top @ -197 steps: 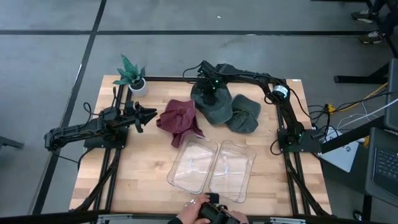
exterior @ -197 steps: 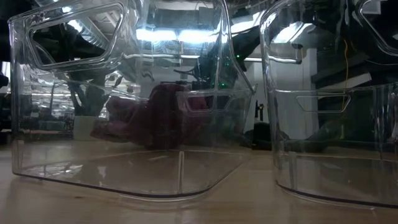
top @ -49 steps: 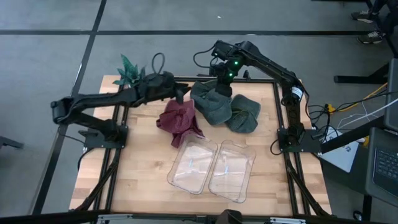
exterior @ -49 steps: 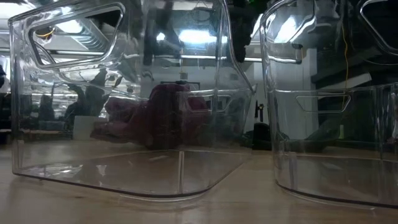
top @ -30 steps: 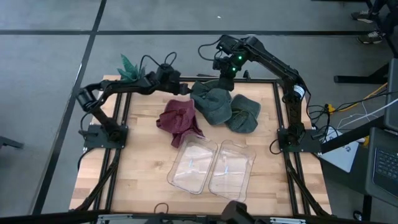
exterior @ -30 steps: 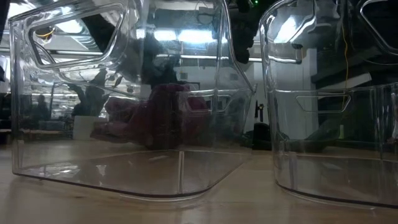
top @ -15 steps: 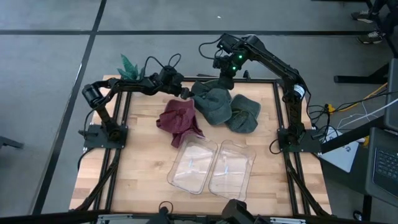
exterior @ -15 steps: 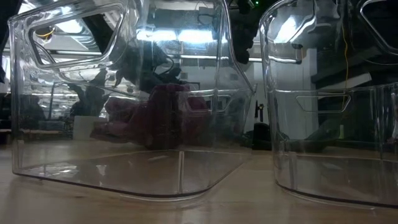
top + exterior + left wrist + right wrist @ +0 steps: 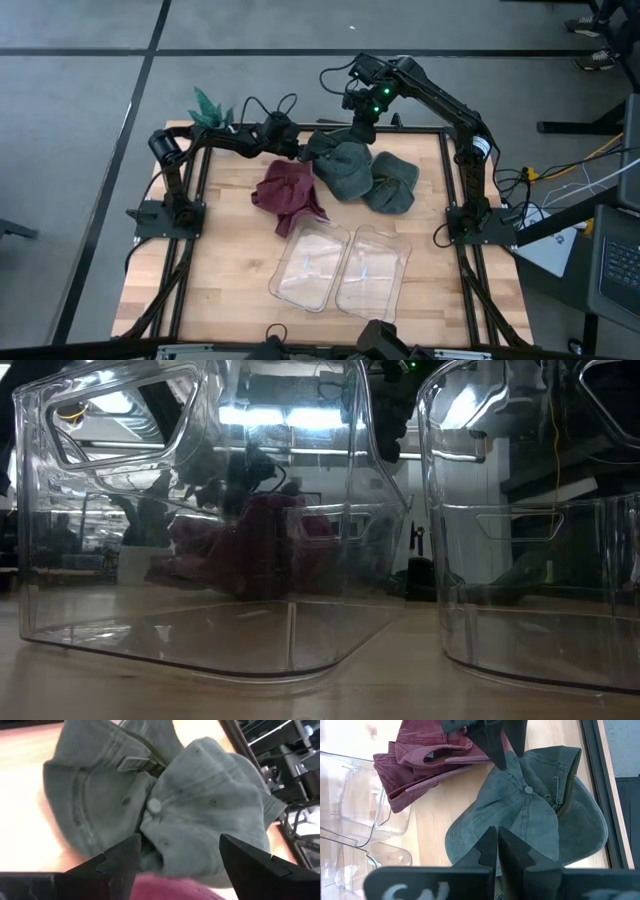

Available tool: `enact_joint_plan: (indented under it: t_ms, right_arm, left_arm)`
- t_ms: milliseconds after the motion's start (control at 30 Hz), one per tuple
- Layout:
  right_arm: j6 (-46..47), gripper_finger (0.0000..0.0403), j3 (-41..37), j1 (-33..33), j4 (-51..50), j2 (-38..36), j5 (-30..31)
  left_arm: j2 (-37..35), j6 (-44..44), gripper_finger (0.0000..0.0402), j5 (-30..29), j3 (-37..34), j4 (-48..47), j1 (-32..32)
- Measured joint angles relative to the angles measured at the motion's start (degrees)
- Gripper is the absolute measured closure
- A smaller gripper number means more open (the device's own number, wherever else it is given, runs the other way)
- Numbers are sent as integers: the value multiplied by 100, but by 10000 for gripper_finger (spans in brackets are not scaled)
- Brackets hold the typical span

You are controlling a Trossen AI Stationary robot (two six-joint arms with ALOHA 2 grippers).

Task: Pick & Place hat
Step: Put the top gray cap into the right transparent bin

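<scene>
A grey-green cap (image 9: 340, 168) lies crown-up near the table's far edge, with its top button (image 9: 154, 806) showing in the left wrist view. A maroon cap (image 9: 288, 193) is crumpled just to its left, and a second green cap (image 9: 392, 183) lies to its right. My left gripper (image 9: 303, 152) is open and low at the grey-green cap's left side; its fingers (image 9: 131, 845) stand on either side of a bulge of the crown (image 9: 200, 820). My right gripper (image 9: 497, 839) is shut and hovers high above the same cap (image 9: 530, 815). My left gripper comes at the grey-green cap's crown level, from the table's left, with fingers spread around its left side (image 9: 506, 767). I cannot tell whether the fingertips touch the cloth.
Two clear plastic bins (image 9: 310, 265) (image 9: 372, 275) stand side by side near the table's near edge and fill the low view (image 9: 200, 510). A small potted plant (image 9: 207, 108) stands at the far left corner. Bare wood lies left of the bins.
My left gripper has moved toward the table's right and slightly down, opening at the grey-green cap's left side, while its arm has swung in behind it. The grey-green cap has shifted and changed shape, the other two caps have kept still, and my right arm has risen.
</scene>
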Motion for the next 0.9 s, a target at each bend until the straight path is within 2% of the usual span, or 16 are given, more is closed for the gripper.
enact_joint_plan:
  t_ms: [167, 267, 433, 667, 733, 900]
  right_arm:
    - [-2, 386, 0, 0, 0, 0, 0]
    - [-21, 386, 0, 0, 4, 0, 0]
    - [-22, 386, 0, 0, 4, 0, 0]
    - [-22, 386, 2, 0, -7, 0, 0]
    - [-24, 386, 2, 0, -30, 0, 0]
    - [-13, 386, 2, 0, -48, 0, 0]
  left_arm:
    - [141, -22, 144, 89, 148, -355, -77]
    - [142, -13, 164, 201, 231, -467, -107]
    - [142, -55, 237, 415, 413, -467, -86]
    - [142, 242, 377, 1143, 656, -472, -92]
    - [142, 270, 392, 1285, 658, -465, -102]
    - [49, 555, 398, 1368, 658, -457, -175]
